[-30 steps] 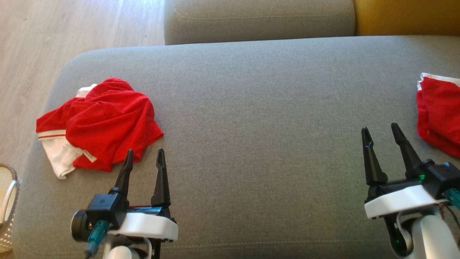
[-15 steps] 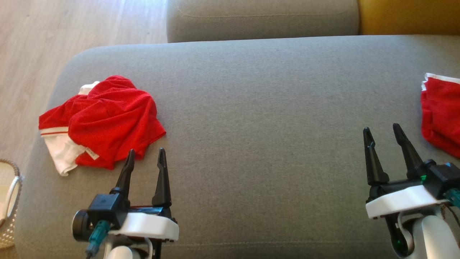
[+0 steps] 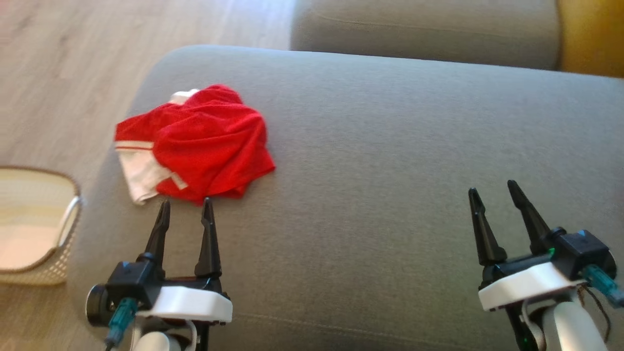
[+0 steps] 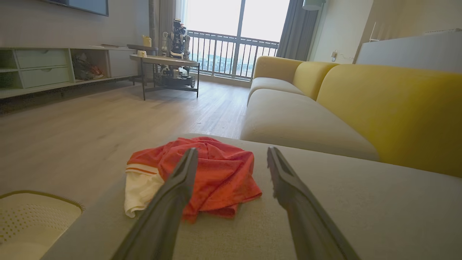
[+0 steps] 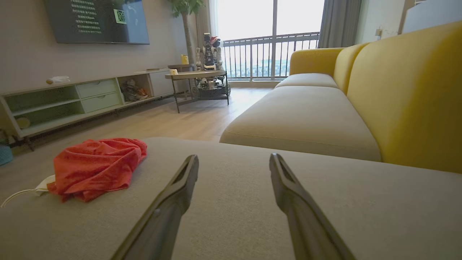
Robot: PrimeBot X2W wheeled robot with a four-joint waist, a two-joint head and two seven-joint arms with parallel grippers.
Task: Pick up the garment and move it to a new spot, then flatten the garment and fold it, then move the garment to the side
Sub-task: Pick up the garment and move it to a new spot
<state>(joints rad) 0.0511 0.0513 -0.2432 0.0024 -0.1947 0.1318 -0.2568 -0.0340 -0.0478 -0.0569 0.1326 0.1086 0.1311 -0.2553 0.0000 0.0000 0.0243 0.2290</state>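
**While the garment [image 3: 195,144] lies bunched, left gripper [image 3: 186,201] and right gripper [image 3: 491,186] stand open and empty**

Since its two dark fingers are spread wide with nothing between them, the left gripper is plainly open. The red-and-white garment lies in a rumpled heap straight ahead of its fingertips, on the grey sofa cushion [image 3: 370,161]. In the blurred head view the tips seem to stop just short of the cloth's near hem, though a light touch cannot be ruled out. In the left wrist view the heap sits beyond the fingers, mostly ahead of the left finger, with its white part towards that finger's outer side. A pale basket [image 3: 68,229] stands on the wooden floor [image 3: 63,73] off to this gripper's left, beside the cushion's edge. The right gripper, well apart to the right, is likewise spread and holds nothing, with bare cushion ahead of it. In its own wrist view the garment lies far to the left of its fingers. A yellow backrest [image 3: 592,39] rises beyond it, to the right.
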